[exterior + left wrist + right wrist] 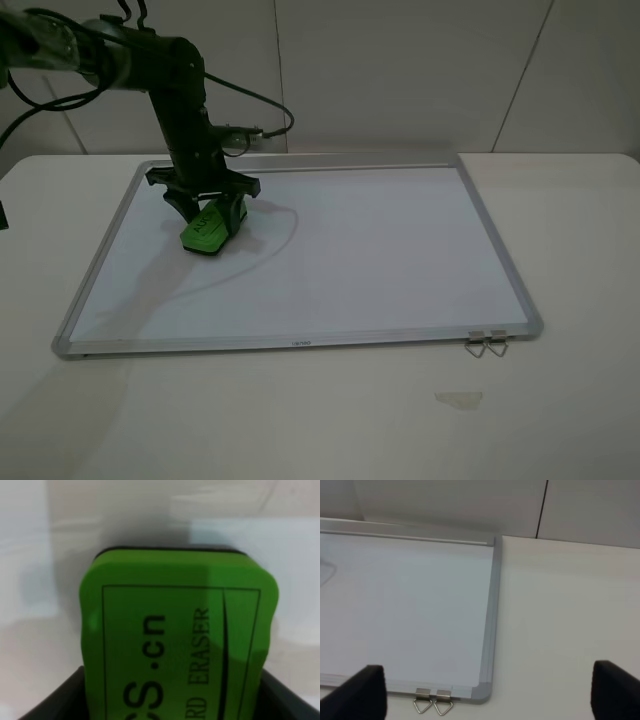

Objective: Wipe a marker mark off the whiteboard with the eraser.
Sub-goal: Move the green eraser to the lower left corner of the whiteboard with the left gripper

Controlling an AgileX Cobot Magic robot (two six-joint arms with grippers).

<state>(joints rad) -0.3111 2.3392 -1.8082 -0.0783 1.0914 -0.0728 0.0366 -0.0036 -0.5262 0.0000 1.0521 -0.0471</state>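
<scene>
The whiteboard (380, 250) lies flat on the table, with its corner also in the right wrist view (410, 605). My left gripper (206, 212) is shut on the green eraser (207, 232) and presses it onto the board near the far left corner. In the left wrist view the eraser (175, 630) fills the picture between the dark fingers (57, 700). No marker mark shows anywhere on the board; what lies under the eraser is hidden. My right gripper (490, 687) is open above the table near the board's clip corner, and it is outside the exterior high view.
Two metal clips (487, 344) hang from the board's near right corner and also show in the right wrist view (432, 703). A small pale scrap (459, 400) lies on the white table in front of them. A wall rises behind the table.
</scene>
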